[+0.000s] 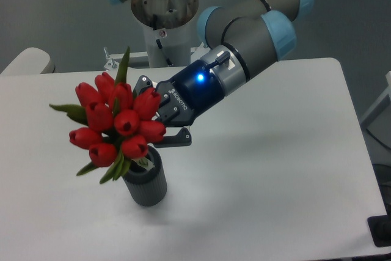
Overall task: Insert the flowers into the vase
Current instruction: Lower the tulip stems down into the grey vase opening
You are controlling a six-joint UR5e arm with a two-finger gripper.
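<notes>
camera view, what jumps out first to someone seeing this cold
The bunch of red tulips left of centre, held by the gripper of a grey and blue arm reaching down from the top. Just below the blooms, a small dark ribbed vase stands upright on the white table.

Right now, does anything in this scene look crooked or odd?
Yes: the tulip bunch leans well off to the left over the dark ribbed vase, its buds far wider than the vase mouth, with the tool gripping it from the side. The vase itself stands upright, and nothing is spilled.
</notes>
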